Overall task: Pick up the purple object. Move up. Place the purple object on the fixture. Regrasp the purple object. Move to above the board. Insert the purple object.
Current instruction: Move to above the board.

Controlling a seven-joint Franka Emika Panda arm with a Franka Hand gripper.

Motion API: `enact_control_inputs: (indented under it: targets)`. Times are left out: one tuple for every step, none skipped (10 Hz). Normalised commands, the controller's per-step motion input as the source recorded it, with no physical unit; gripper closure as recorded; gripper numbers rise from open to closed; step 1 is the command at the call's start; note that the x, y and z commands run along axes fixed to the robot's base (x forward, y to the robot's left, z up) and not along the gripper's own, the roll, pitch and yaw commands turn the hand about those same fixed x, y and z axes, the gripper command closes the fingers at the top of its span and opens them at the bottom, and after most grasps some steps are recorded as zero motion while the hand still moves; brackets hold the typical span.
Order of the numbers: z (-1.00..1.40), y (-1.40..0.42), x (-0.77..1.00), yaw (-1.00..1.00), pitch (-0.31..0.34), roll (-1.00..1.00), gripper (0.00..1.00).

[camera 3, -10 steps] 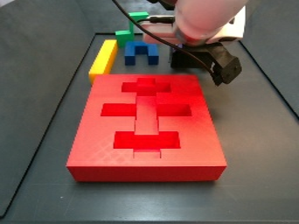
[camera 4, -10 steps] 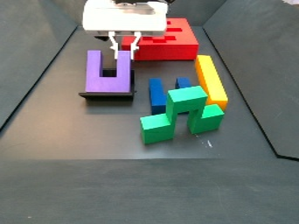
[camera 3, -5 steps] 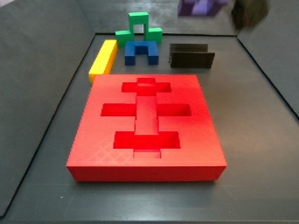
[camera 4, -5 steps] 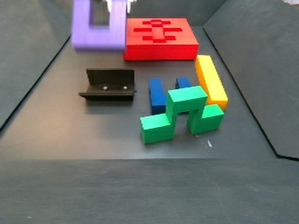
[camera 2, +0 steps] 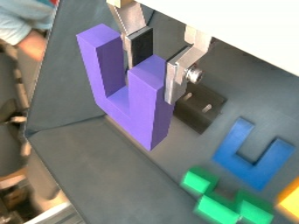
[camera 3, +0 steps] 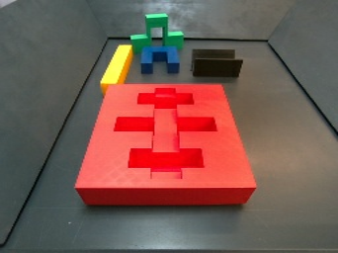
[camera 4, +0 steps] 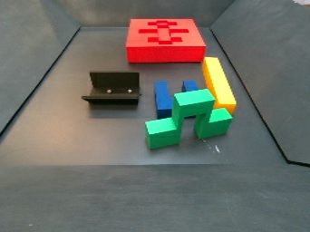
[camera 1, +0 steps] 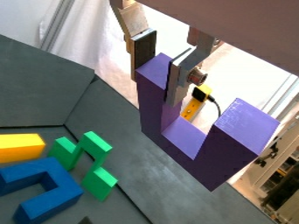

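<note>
Purple object (camera 1: 193, 122) hangs in the air, one prong clamped between the gripper's (camera 1: 167, 63) silver fingers in both wrist views (camera 2: 142, 83). Neither shows in the side views. Below, the black fixture (camera 4: 111, 89) stands bare on the floor, beside the blue block (camera 4: 166, 96) and green block (camera 4: 182, 116), with the red board (camera 3: 166, 140) apart.

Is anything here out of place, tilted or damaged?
Nothing stands out. The gripper holds the purple object by one prong, out of both side views. The fixture is bare, and the board looks intact.
</note>
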Motion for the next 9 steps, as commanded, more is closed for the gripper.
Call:
enact_control_inputs:
  targets:
    - [0.3, -1.4, -0.73, -0.03, 0.11, -1.0, 1.0]
    - [0.33, -1.4, -0.79, -0.01, 0.1, -1.0, 1.0]
    - [0.31, -1.4, -0.8, -0.01, 0.099, -1.0, 1.0]
    - [0.3, -1.4, -0.81, 0.01, 0.096, -1.0, 1.0]
    - [0.2, -0.93, -0.54, 0.01, 0.094, -1.0, 1.0]
    - [0.08, -0.38, -0.26, 0.02, 0.084, -1.0, 1.0]
    - [0.04, -0.14, -0.12, 0.02, 0.072, -1.0, 1.0]
    - [0.04, -0.08, -0.12, 0.02, 0.057, -1.0, 1.0]
    - [0.01, -0.03, -0.11, 0.03, 0.03, -1.0, 1.0]
